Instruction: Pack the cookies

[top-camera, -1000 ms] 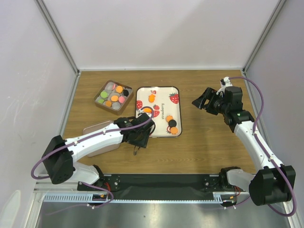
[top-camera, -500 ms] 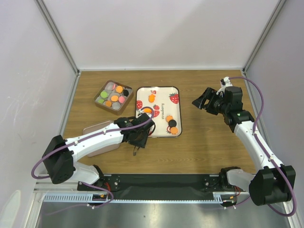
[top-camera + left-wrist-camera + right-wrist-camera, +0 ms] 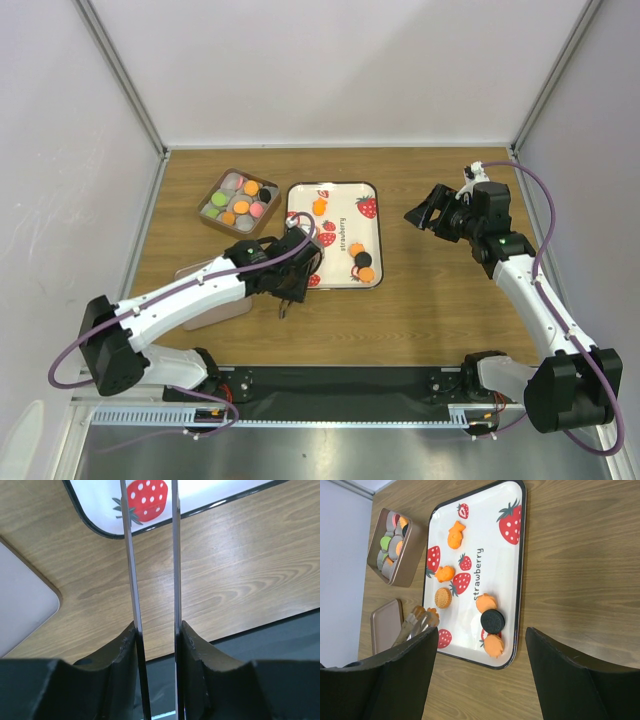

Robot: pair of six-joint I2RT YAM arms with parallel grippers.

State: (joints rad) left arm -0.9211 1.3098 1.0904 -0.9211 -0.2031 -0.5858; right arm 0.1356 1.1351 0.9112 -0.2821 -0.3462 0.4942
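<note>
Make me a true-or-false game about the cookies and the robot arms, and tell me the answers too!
1. The white rectangular tray with strawberry pictures has a black round cookie on it. True.
2. The brown rectangular metal tin is empty. False: it holds orange, pink, green and black round cookies.
3. The left end effector holds long metal tongs. True.
4. The right end effector grips a cookie. False: it is open and empty, off to the tray's right.
5. The flat pinkish-brown lid sits on the tin. False: it lies on the wooden table, apart from the tin.
</note>
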